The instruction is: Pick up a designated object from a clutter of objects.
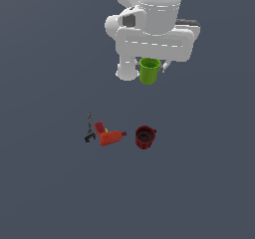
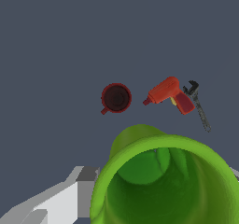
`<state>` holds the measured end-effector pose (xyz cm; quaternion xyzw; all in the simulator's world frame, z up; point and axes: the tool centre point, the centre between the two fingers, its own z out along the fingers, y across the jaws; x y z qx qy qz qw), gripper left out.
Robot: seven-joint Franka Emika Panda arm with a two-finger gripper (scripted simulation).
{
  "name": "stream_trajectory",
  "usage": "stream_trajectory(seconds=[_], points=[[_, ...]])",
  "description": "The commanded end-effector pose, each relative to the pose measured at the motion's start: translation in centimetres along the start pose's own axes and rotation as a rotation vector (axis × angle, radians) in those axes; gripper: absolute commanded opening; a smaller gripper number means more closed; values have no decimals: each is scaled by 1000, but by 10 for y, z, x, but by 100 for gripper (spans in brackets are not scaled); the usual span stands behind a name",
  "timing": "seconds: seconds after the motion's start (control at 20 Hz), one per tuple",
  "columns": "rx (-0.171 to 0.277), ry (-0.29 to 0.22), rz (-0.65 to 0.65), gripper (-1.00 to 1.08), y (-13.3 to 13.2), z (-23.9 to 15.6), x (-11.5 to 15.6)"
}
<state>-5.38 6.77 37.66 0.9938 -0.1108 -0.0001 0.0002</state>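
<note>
High above the table (image 1: 45, 59), fingers (image 2: 70, 197) clamped on lime-green cup (image 1: 149, 70), rim up; red mug (image 1: 145, 137), drill (image 1: 109, 135), wrench (image 1: 89, 129) well below, open surface all round.

The big white arm (image 1: 149, 24) is bent over, high above the red mug (image 1: 145, 137). Its gripper (image 1: 149, 67) hangs under the arm and points down. The fingers are closed on the green cup (image 1: 149, 71) and hold it up in the air, well away from the red mug. One grey finger (image 2: 81, 190) presses on the cup's side.
</note>
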Motion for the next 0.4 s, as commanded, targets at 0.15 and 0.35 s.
stream_trajectory(seconds=[0.15,0.35], points=[[0,0,0,-100,-5,-16,4],[0,0,0,-100,-6,-18,5]])
